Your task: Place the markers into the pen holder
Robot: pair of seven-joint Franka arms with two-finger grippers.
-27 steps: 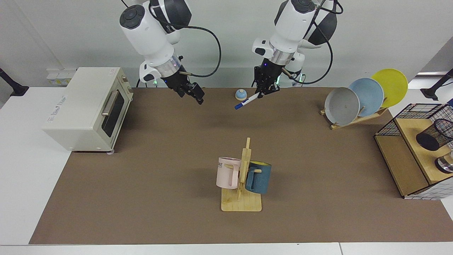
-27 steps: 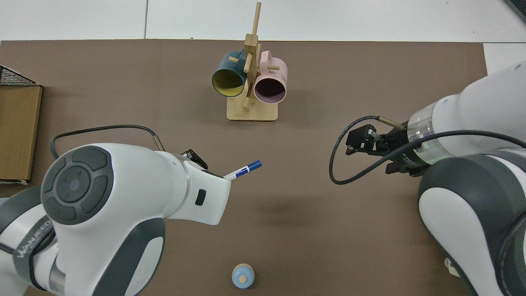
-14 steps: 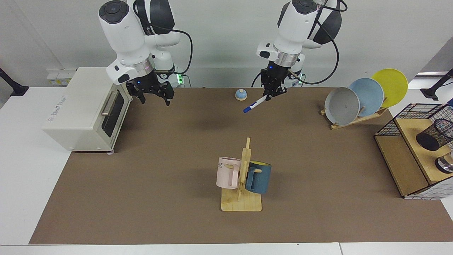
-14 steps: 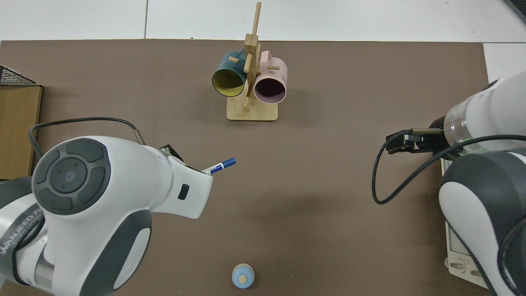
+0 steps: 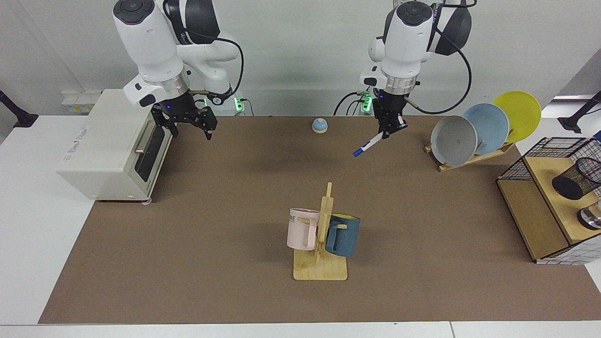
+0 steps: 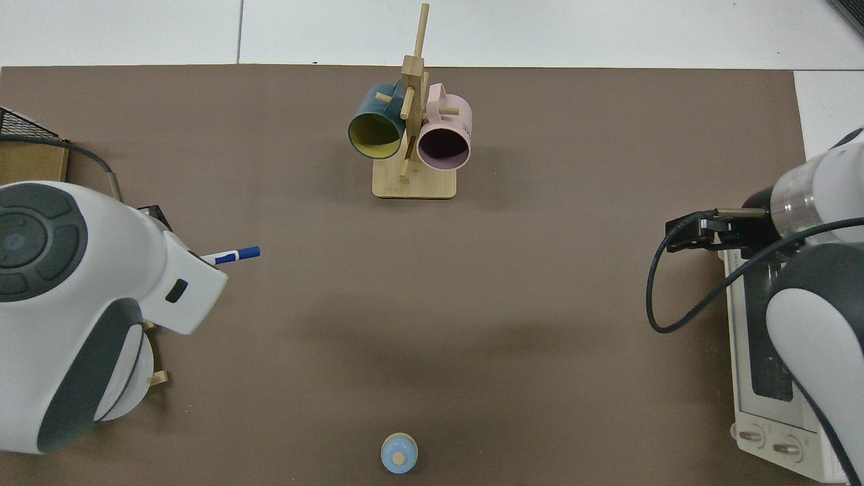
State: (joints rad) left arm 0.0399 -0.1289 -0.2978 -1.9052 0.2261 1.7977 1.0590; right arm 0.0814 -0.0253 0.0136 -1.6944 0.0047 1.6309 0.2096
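Note:
The marker [image 5: 369,144], white with a blue cap, hangs slanted above the mat, cap end pointing down. My left gripper [image 5: 391,130] is shut on its upper end, at the back of the table just left of the plate rack. In the top view the marker [image 6: 233,256] sticks out from under the left arm, whose gripper is hidden there. The pen holder [image 5: 575,178], a black mesh cup, sits on the wooden shelf at the far right, well apart from the marker. My right gripper [image 5: 188,130] hangs open and empty in front of the oven; the top view shows this right gripper [image 6: 675,235] too.
A mug tree [image 5: 321,234] with a pink and a blue mug stands mid-table. A small blue bell [image 5: 319,125] sits at the back. Plates lean in a rack [image 5: 483,126]. A wire basket [image 5: 558,145] surrounds the shelf, which also holds a shiny metal object [image 5: 590,218]. A toaster oven [image 5: 112,141] stands on the other side.
My left gripper has carried the marker sideways toward the plate rack and shelf. The right arm has drawn back to the oven's front.

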